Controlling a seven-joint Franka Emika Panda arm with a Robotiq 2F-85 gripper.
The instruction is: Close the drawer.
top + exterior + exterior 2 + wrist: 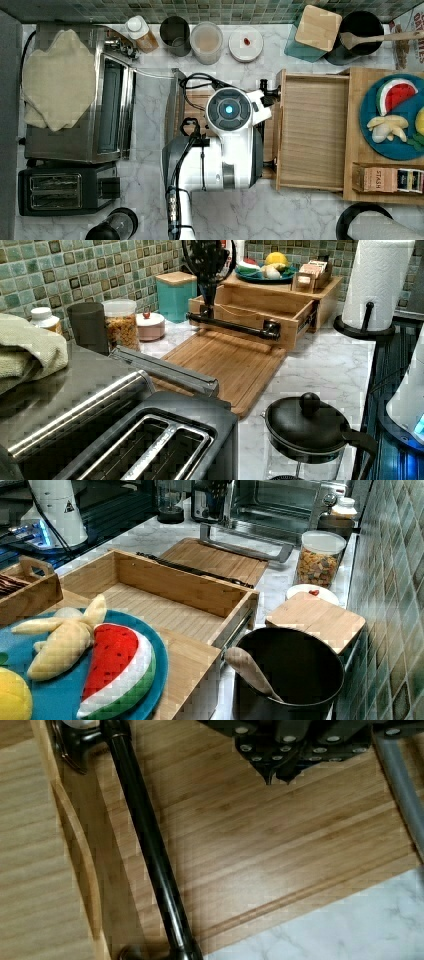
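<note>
Risk: the gripper (278, 775), fingers together on nothing above the cutting board (280, 850), may skid off the round handle (150, 845) (pushing off-centre would jam it), leaving the drawer (312, 132) pulled out from its stand (357, 150).

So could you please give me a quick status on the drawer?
Gripper shut, hovering over bamboo cutting board. Shallow light-wood drawer pulled out, empty; its black bar handle untouched. Nothing blocking.

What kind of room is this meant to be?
Most likely a kitchen counter, perhaps a mock-up: a black two-slot toaster, a steel toaster oven, and a green-tiled backsplash over white marble worktop.
</note>
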